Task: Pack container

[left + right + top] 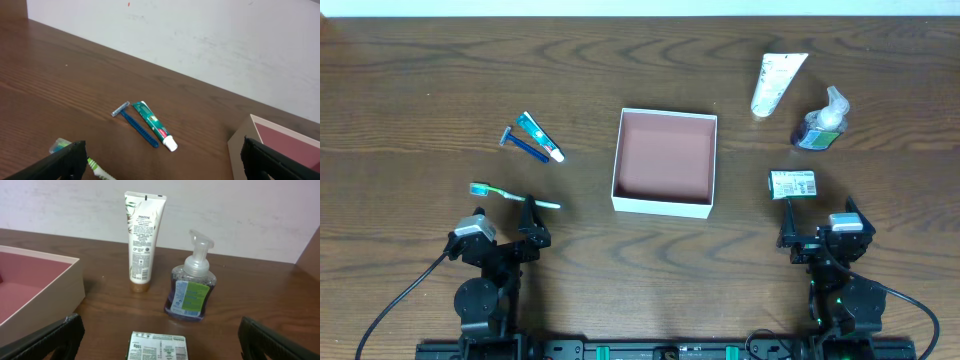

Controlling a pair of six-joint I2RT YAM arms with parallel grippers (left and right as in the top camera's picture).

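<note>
Left end effector (505, 226) and right end effector (818, 228) stand open, empty. The right should squarely straddle the labelled packet (792, 184) just ahead; the container (660, 206) waits to its left.

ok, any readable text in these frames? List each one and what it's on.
"PANTENE": on the white tube, near its sealed end. The finer print below it is too small to read.
Soap bottle: green and blue label, print blurred, unreadable.
Small packet: printed label cut off at the frame edge, too small to read.
Toothpaste: lettering too small to read.
</note>
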